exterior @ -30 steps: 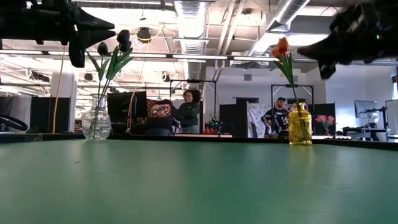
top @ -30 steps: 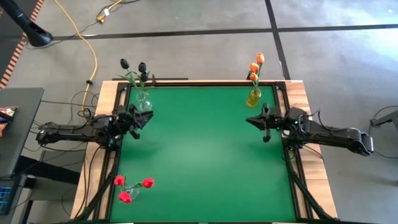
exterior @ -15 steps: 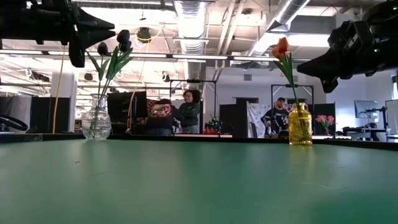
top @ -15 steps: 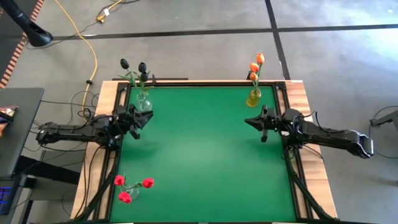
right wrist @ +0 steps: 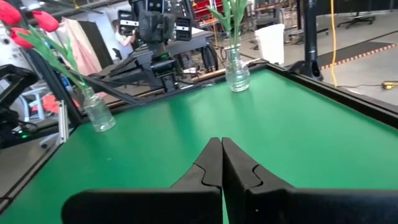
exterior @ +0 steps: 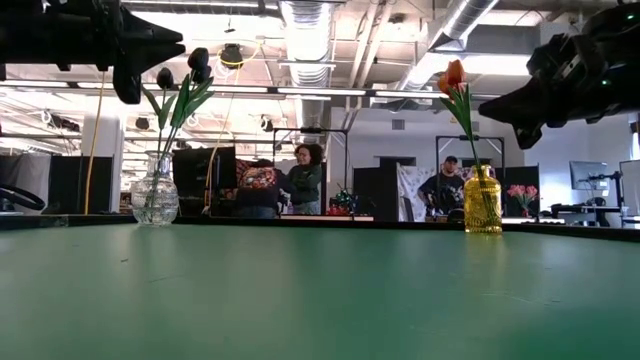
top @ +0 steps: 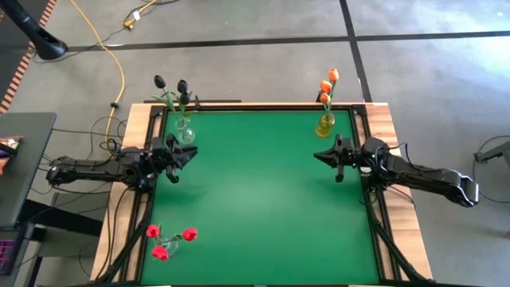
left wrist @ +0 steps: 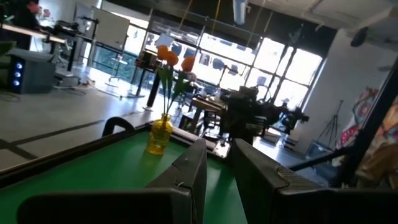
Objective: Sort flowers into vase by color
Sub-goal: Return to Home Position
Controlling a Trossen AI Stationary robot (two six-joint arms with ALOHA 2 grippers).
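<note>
On the green felt tabletop (top: 263, 199), thin stems upright in glass: black tulips (top: 171, 84) in a round clear vase (top: 184, 131) far left, orange tulips (top: 327, 84) in a slim yellow vase (top: 325, 124) far right, red tulips (top: 163, 241) leaning apart in a small clear vase (top: 170, 245) near left. Beside the black ones, left gripper (top: 188, 152), fingers (left wrist: 193, 174) a narrow gap apart; opposite, right gripper (top: 319, 156) pressed closed, empty, lower than a second ago

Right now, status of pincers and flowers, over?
Left pincer barely open, empty; right pincer shut, empty. Black flowers, orange flowers, red flowers sorted into separate bunches. Nothing in the way.
</note>
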